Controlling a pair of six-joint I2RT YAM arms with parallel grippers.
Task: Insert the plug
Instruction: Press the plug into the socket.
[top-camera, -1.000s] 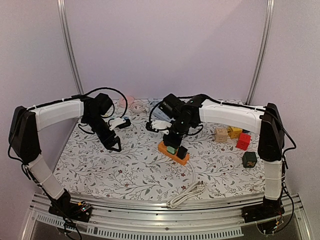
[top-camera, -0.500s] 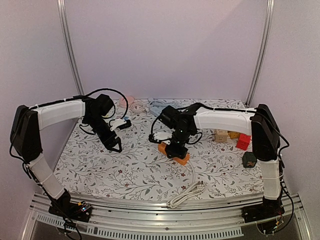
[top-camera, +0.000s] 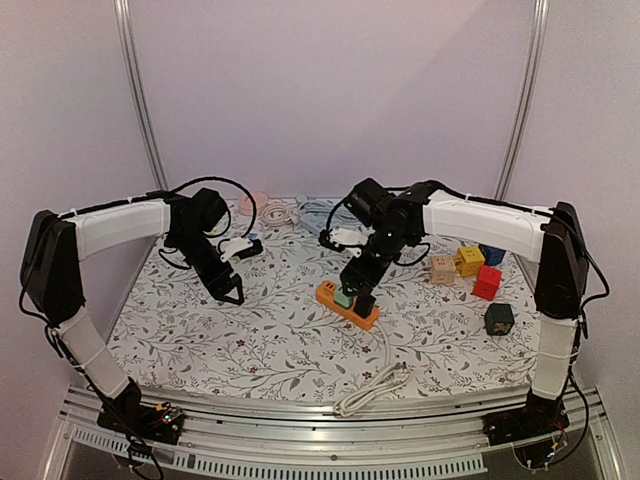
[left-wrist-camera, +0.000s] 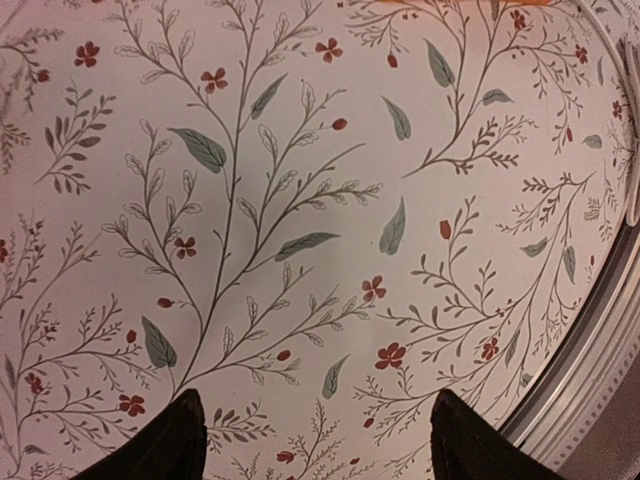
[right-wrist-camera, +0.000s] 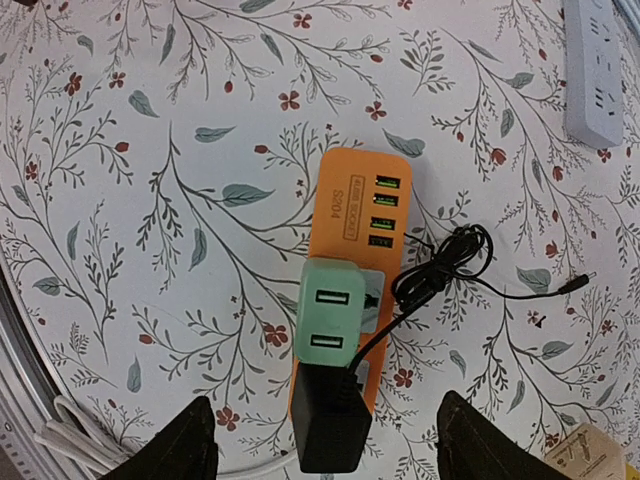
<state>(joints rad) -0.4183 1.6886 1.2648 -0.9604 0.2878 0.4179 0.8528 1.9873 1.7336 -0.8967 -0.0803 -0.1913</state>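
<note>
An orange power strip (top-camera: 347, 304) (right-wrist-camera: 365, 205) lies on the flowered cloth at mid-table. A pale green USB adapter (right-wrist-camera: 330, 320) sits in it, and a black plug (right-wrist-camera: 330, 425) (top-camera: 365, 303) stands in the strip right beside the adapter. The plug's thin black cable (right-wrist-camera: 440, 275) loops off to the side. My right gripper (right-wrist-camera: 328, 440) (top-camera: 357, 275) hovers open above the plug, its fingers wide on either side and touching nothing. Over bare cloth to the left, my left gripper (left-wrist-camera: 318, 430) (top-camera: 232, 293) is open and empty.
Coloured blocks (top-camera: 470, 262) and a dark green cube (top-camera: 499, 318) stand at the right. A white power strip (right-wrist-camera: 598, 80) lies at the back, with a coiled white cable (top-camera: 272, 212) near it. Another white cable (top-camera: 372, 388) trails from the orange strip to the front rail.
My right gripper was shut and low over the orange strip's plugs; it has since opened and lifted away. The left arm has not moved.
</note>
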